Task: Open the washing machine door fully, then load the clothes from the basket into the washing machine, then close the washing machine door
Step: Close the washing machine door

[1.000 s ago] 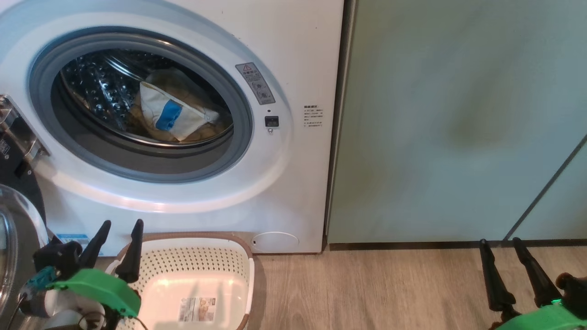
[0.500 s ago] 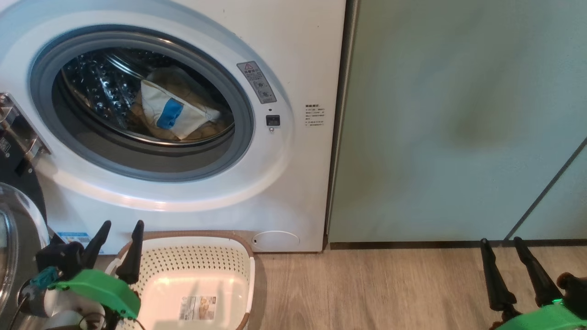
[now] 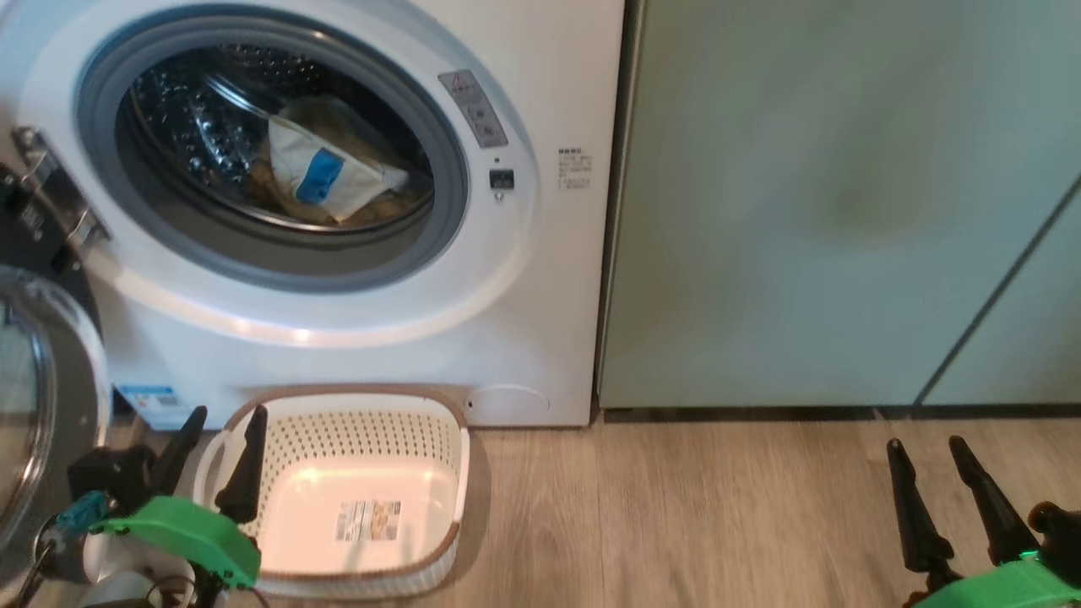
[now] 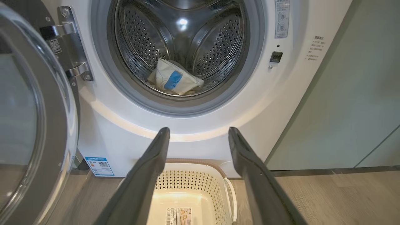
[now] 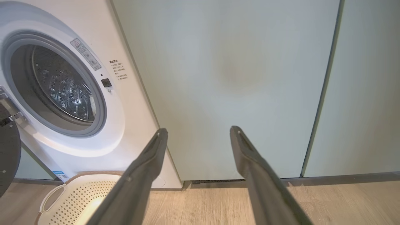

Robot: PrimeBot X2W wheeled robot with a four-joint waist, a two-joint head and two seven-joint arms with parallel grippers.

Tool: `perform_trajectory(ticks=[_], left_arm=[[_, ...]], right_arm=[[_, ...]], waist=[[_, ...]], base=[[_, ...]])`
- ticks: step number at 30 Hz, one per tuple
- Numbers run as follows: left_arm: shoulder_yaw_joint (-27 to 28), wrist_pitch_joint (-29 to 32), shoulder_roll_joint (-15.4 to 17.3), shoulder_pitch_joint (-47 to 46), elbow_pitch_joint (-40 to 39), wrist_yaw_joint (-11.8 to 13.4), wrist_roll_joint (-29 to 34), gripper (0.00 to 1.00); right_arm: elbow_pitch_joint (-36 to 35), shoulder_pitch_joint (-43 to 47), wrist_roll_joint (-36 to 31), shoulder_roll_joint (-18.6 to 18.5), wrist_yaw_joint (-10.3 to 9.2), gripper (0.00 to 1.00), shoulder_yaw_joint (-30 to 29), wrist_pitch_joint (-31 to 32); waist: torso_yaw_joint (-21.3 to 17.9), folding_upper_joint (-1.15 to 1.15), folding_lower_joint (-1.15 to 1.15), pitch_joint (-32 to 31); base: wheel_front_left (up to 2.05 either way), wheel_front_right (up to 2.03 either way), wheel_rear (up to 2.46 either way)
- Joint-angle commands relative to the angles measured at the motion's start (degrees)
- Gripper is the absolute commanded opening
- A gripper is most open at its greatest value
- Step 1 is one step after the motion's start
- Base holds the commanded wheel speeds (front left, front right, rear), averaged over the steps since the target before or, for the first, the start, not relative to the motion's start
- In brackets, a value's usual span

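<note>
The white washing machine (image 3: pixel 557 279) (image 4: pixel 281 103) (image 5: pixel 131 125) stands open, its door (image 3: pixel 34 397) (image 4: pixel 34 125) swung out at the left on a metal hinge (image 4: pixel 72 50). Pale clothes (image 3: pixel 325 173) (image 4: pixel 175 81) with a blue patch lie in the steel drum. The cream basket (image 3: pixel 253 414) (image 4: pixel 215 184) (image 5: pixel 72 193) sits on the floor before the machine, with just a label on its floor. My left gripper (image 3: pixel 221 415) (image 4: pixel 198 132) hangs open over the basket's left end, holding nothing. Open and bare as well, my right gripper (image 3: pixel 926 446) (image 5: pixel 197 130) hovers over the floor at the right.
Pale green cabinet doors (image 3: pixel 802 211) (image 5: pixel 234 78) stand right of the machine. Wood-look floor (image 3: pixel 692 515) stretches between the basket and my right gripper. The swung-out door takes up the space at my left.
The camera has shifted, so the machine and basket sit higher in the picture and more floor shows. Both grippers hold their places, still open.
</note>
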Motion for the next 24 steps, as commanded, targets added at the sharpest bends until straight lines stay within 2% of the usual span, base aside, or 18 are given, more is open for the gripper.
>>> perform_trajectory(ticks=[1, 12, 24], left_arm=[[2.4, -0.6, 1.6, -2.3, -1.5, 0.0, 0.5, 1.0], [2.5, -0.6, 1.4, -2.1, -1.7, 0.0, 0.2, 1.0], [2.6, -0.6, 1.0, -2.0, -2.1, 0.0, 0.1, 1.0]], right_arm=[[-1.7, -1.5, -0.3, -1.1, 0.01, 1.0, 0.8, -0.4], [-1.3, -1.5, -0.3, -1.0, 0.01, 1.0, 1.0, -0.4], [-1.3, -1.1, -0.4, -1.0, 0.01, 1.0, 0.7, -0.4]], waist=[[0.0, 0.0, -0.01, 0.0], [0.1, 0.0, -0.01, -0.2], [0.8, 0.0, -0.01, -0.9]], base=[[-2.13, 2.13, 0.0], [-1.6, 1.6, 0.0], [-0.23, 0.23, 0.0]])
